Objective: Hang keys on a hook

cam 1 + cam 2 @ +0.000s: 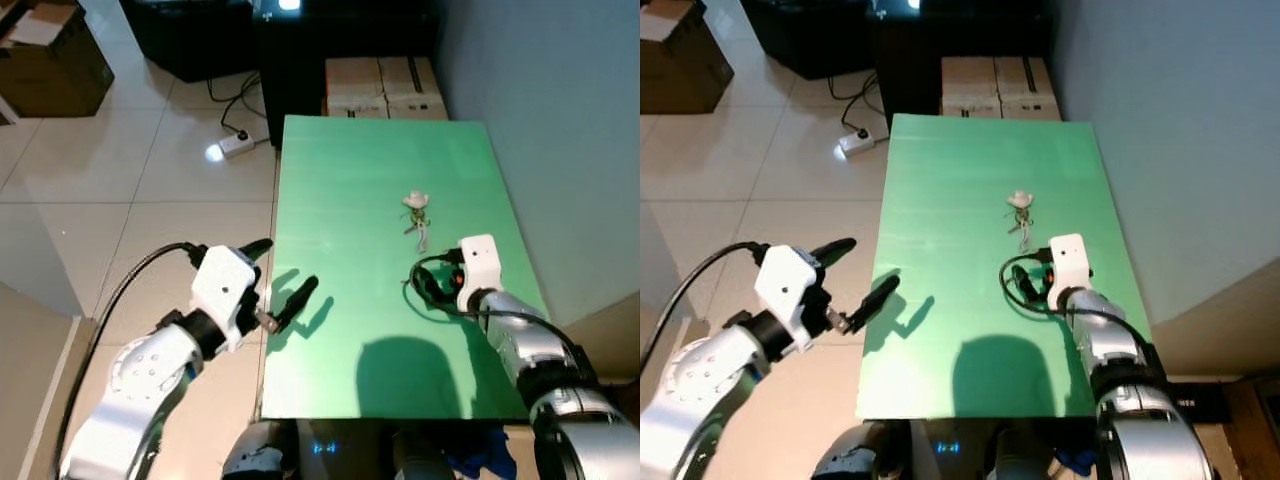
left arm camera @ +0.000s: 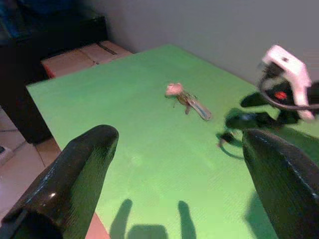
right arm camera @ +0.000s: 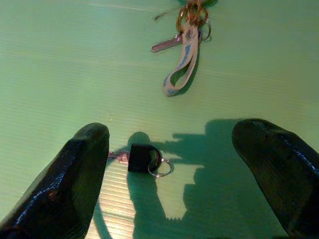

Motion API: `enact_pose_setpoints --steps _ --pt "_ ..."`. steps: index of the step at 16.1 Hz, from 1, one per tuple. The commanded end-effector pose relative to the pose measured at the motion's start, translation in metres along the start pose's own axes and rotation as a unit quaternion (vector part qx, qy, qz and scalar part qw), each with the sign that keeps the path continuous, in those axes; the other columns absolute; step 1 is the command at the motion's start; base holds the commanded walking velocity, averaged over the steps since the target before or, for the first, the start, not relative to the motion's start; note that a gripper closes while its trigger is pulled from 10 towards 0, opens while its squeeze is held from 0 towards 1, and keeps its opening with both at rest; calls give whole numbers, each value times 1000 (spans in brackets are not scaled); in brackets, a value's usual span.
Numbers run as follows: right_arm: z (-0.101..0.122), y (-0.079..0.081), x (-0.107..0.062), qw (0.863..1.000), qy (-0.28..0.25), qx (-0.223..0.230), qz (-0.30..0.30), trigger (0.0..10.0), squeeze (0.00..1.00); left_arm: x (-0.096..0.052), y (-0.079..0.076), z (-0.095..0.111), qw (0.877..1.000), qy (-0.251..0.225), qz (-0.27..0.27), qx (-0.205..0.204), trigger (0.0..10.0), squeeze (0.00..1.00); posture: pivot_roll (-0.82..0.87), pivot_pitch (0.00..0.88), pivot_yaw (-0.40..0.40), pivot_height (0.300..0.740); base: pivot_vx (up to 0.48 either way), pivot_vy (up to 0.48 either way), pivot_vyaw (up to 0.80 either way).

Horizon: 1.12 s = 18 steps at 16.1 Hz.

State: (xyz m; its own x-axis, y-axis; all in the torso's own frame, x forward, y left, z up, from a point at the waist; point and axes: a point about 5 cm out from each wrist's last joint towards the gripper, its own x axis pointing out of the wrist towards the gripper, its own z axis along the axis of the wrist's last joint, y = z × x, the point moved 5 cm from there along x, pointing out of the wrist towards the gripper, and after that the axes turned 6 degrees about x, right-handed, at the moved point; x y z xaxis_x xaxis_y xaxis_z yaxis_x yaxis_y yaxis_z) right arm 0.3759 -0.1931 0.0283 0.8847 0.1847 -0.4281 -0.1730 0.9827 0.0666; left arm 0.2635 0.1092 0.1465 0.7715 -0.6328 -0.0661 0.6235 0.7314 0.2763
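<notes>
The brown cardboard box at upper left was cut by the frame edge; the small pale-tagged key bunch was too small to read.

I see the green worktop with the keys lying mid-right. Right gripper sits low, just short of the keys, not touching. Left gripper hovers at the worktop's left edge, jaws apart. Boxes stand beyond the far end.

Silver arms; white wrist housings; black cables; glossy black fingers.
</notes>
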Motion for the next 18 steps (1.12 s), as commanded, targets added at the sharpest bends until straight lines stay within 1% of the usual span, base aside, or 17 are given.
enact_pose_setpoints --steps 1,4,5,6,7,8,10,12,14,15,16,18 --pt "-8 -5 -2 1000 10 0 -8 10000 1000 -5 -2 1 1000 5 -9 0 10000 0 121 285 45 740 0 0 0" --pt "-9 -7 0 1000 16 -4 -13 10000 1000 -12 0 2 1000 14 -12 4 10000 0 152 305 59 740 0 0 0" --pt "-3 -11 0 1000 3 -4 -25 10000 1000 -15 1 4 1000 14 -10 8 10000 0 166 311 66 740 0 0 0" --pt "-1 -12 0 1000 -2 -4 -29 10000 925 -16 2 5 1000 14 -9 9 10000 0 166 311 66 740 0 0 0" --pt "15 -19 0 998 -38 -5 -55 10000 71 -18 8 13 1000 1 3 12 10000 0 189 321 74 740 0 0 0" --pt "23 -22 0 996 -56 1 -63 10000 0 -20 10 14 1000 -1 4 13 10000 0 198 322 75 740 0 0 0" --pt "32 -23 0 995 -75 6 -72 10000 0 -24 11 15 1000 2 5 17 10000 0 209 325 77 740 0 0 0" --pt "44 -27 1 992 -90 17 -85 10000 0 -35 16 19 999 11 15 27 10000 0 271 339 79 740 0 0 0" --pt "48 -33 1 991 -86 18 -100 10000 0 -45 13 25 999 16 0 30 10000 0 310 350 83 740 0 0 0" --pt "50 -36 1 990 -86 20 -110 10000 0 -50 8 28 999 16 -19 23 10000 0 331 358 88 740 0 0 0" --pt "52 -38 0 989 -86 24 -116 10000 0 -56 7 31 999 18 -25 27 10000 0 353 368 97 740 0 0 0" --pt "58 -40 1 988 -89 34 -121 10000 0 -68 12 35 999 30 -22 36 10000 0 384 383 110 740 0 0 0"
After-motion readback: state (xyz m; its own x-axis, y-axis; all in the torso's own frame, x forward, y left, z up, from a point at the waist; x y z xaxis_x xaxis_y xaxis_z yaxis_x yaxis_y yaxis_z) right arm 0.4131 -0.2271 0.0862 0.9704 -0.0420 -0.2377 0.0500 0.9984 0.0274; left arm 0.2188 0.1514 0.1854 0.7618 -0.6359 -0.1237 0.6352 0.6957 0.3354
